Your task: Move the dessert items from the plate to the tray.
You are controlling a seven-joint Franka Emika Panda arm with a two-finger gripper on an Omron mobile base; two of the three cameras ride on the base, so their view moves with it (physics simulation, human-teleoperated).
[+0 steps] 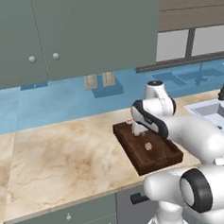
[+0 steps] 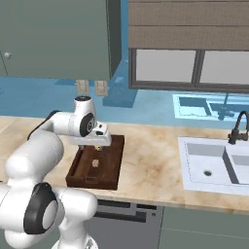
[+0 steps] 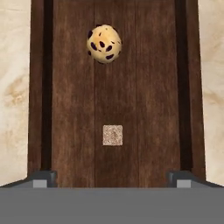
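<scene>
The dark wooden tray (image 1: 157,159) (image 2: 111,164) (image 3: 148,105) lies on the marble counter. Two dessert items rest on its floor: a round tan cookie with dark specks (image 3: 104,43) and a small pale square piece (image 3: 112,134) (image 1: 147,146) (image 2: 96,163). My gripper (image 3: 113,178) (image 1: 136,126) (image 2: 97,144) hovers over the tray, open and holding nothing. Its fingertips (image 3: 43,177) stand wide, well in from the tray's side walls. The plate is out of view.
A white sink (image 1: 213,110) (image 2: 214,160) with a dark faucet (image 2: 238,129) sits to the right of the tray. Bare counter (image 1: 65,155) stretches to the left. Grey-green wall cabinets (image 1: 70,31) hang above, and two outlets (image 1: 100,80) are on the blue backsplash.
</scene>
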